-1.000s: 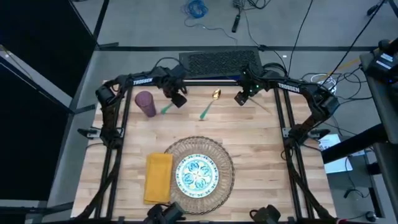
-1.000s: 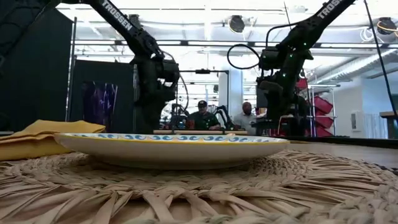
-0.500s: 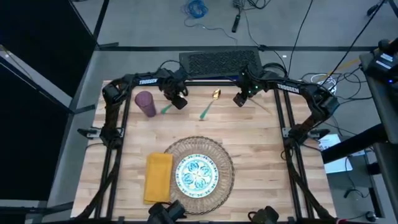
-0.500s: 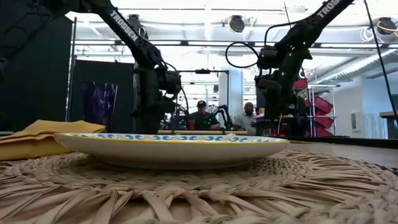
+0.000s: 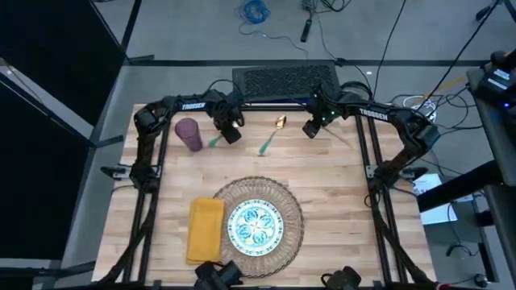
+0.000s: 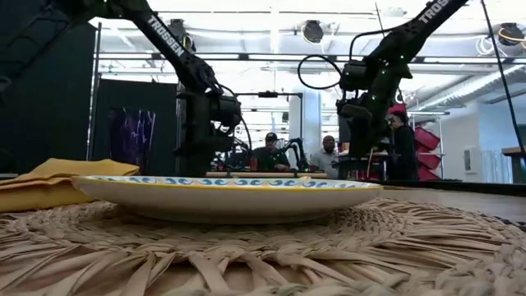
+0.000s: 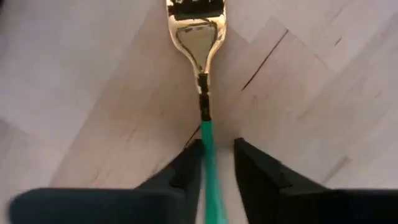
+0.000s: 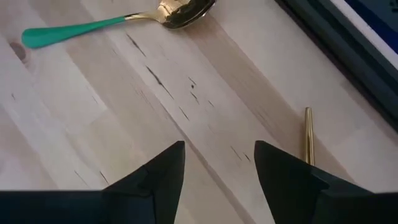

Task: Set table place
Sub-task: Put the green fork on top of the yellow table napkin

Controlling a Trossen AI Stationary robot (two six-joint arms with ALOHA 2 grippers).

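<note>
Left claw (image 5: 228, 131) is down at the far part of the counter (image 5: 339, 193), at about 11 o'clock from the mat (image 5: 260, 216). The fork (image 7: 200, 68) lies flat on the planks with its teal handle running between the two dark fingers (image 7: 186, 168); in the left wrist view the fingers stand narrowly parted, one on each side of the handle. Whether the pads actually press the handle cannot be told. The gold tines project beyond the fingertips. In the high view the fork's teal handle shows at roughly 8 o'clock from the claw, just beside the purple cup (image 5: 189, 134), which stands upright at about 9 o'clock from the claw.

Right claw (image 5: 311, 127) hangs over the far part of the counter, at about 1 o'clock from the mat. Its fingers (image 8: 163, 171) are spread apart and hold nothing. The spoon (image 5: 270, 134) lies flat on the counter at about 9 o'clock from this claw, near but apart from it, gold bowl toward the far edge.

The plate (image 5: 254, 226) sits on the mat near the front edge. The yellow napkin (image 5: 205, 229) lies at the mat's 9 o'clock, overlapping its edge.

In the low view, people (image 6: 267, 154) show in the room behind the counter.
</note>
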